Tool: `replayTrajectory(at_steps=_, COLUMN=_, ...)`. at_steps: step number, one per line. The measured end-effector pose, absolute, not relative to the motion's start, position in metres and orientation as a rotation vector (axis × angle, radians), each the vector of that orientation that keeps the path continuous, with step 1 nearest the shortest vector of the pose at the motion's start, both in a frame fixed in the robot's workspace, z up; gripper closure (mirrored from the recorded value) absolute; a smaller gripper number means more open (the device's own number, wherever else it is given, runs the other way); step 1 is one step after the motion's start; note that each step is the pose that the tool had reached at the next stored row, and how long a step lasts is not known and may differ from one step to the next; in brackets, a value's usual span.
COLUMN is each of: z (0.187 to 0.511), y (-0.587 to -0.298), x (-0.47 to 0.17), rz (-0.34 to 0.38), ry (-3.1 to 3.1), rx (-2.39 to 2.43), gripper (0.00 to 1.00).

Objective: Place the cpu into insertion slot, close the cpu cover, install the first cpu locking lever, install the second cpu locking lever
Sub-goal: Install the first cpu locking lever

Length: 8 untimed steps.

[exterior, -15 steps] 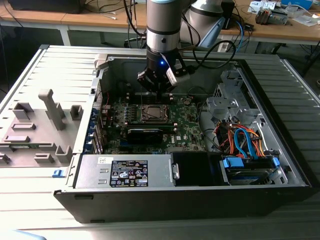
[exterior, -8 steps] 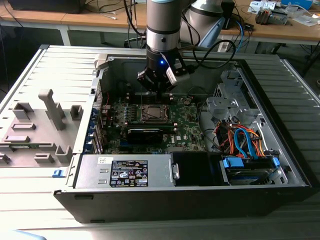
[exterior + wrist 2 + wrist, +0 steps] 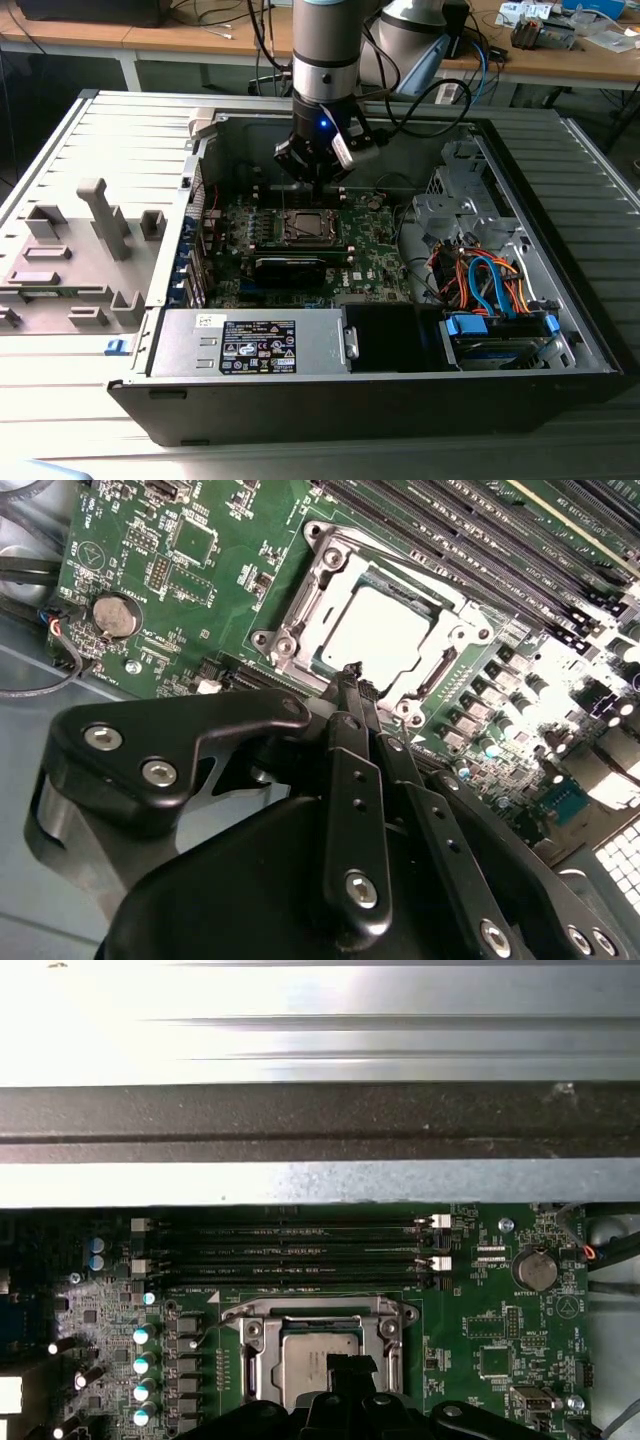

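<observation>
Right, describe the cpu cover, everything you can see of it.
The cpu cover is a thin frame of bare silvery metal with a large square window, lying flat and closed over the insertion slot on the green motherboard. The cpu shows through the window, its pale metal top seated beneath the frame. Round screw heads sit at the corners. The gripper hovers close over the cover's edge; contact cannot be judged. The black memory slots run alongside.
</observation>
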State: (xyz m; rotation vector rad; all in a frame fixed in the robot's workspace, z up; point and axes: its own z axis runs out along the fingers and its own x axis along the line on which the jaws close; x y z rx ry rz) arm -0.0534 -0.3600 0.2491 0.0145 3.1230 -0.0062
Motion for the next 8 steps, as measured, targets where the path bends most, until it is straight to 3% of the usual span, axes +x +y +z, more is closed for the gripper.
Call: replayTrajectory(at_steps=8, z=0.2491, y=-0.3575, x=-0.0535, rz=-0.01, ry=3.123, rx=0.014, gripper=0.89)
